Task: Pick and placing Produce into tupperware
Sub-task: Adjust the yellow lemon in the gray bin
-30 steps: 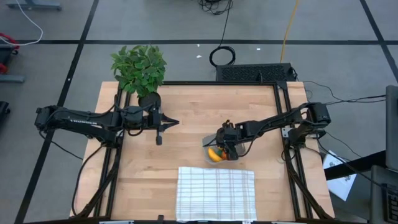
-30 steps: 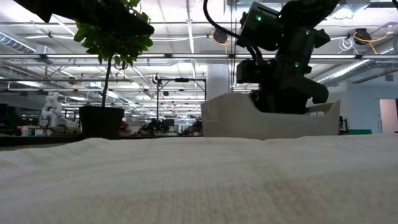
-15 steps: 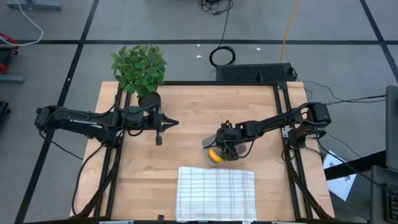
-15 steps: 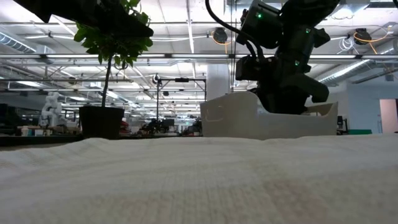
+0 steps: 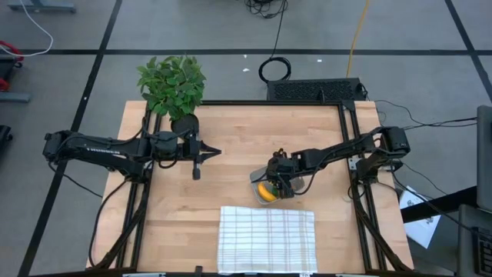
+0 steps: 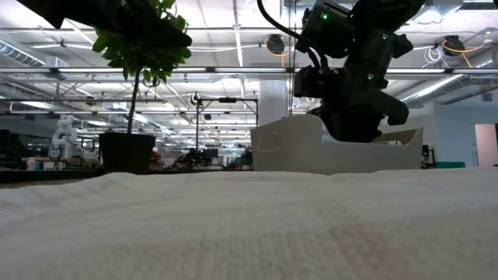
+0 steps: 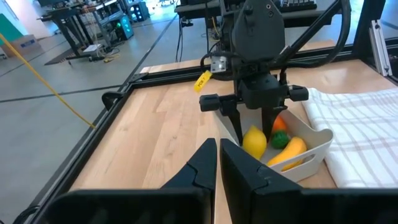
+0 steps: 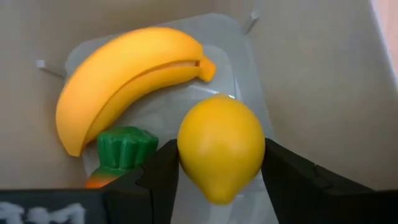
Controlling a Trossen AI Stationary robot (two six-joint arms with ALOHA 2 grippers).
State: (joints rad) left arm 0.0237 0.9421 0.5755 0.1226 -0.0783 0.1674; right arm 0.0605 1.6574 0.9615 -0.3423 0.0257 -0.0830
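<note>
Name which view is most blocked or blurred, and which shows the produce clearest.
Low view: the white cloth fills the foreground, soft and out of focus. Right wrist view: lemon, banana and carrot are sharp and evenly lit, without harsh glare.

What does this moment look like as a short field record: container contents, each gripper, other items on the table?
container: tupperware on the wooden table, beside the checked cloth
contents: banana and carrot lie inside
lemon: between the right gripper's fingers, over the tupperware
right gripper: reaching down into the tupperware, fingers either side of the lemon
left gripper: shut, holding nothing, waiting over the table's left half
other: potted plant at the table's back left corner
</note>
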